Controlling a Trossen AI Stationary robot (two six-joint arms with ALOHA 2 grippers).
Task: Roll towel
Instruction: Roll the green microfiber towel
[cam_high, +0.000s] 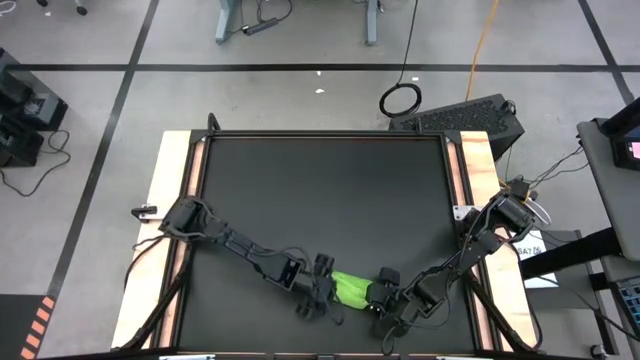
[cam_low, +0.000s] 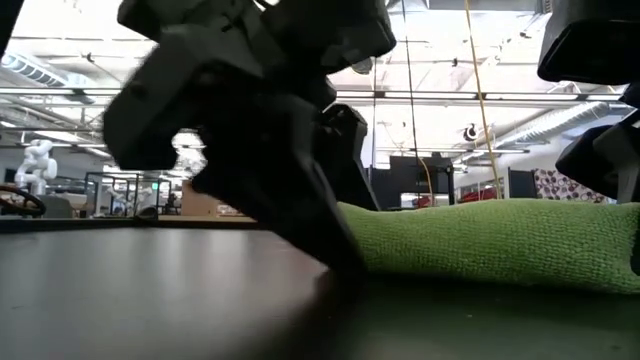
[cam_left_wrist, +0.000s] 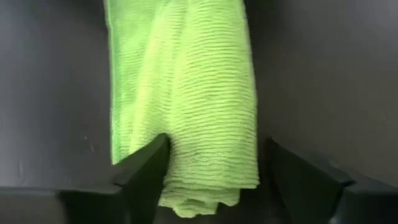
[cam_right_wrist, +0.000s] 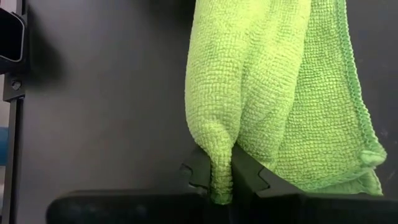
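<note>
The towel (cam_high: 352, 289) is lying bunched into a narrow, loosely rolled strip on the black desk (cam_high: 320, 190), near the desk's front edge, between the two arms' tools. In the low view it is showing as a low lime-green mound (cam_low: 480, 245) resting flat on the dark surface.

The left tool (cam_high: 322, 292) is sitting at one end of the strip with its fingers (cam_left_wrist: 146, 168) standing wide apart. The end of the cloth (cam_left_wrist: 186, 106) is lying in the gap between them; one finger is just touching the fabric's edge, the other is standing clear, so nothing is being gripped.

The right tool (cam_high: 385, 292) is working at the opposite end. Its fingers (cam_right_wrist: 249, 171) are pressing together on a thin pinched fold of the towel (cam_right_wrist: 267, 81), clamping it firmly while the remaining cloth is spreading away from the grip in soft lengthwise folds.

The fabric is looking soft and nubby, with fine ribbing across it and a stitched hem along one side. The desk surface is looking smooth and matte black, bordered by pale wooden strips (cam_high: 170, 220). The fingers are dark, hard and angular.
</note>
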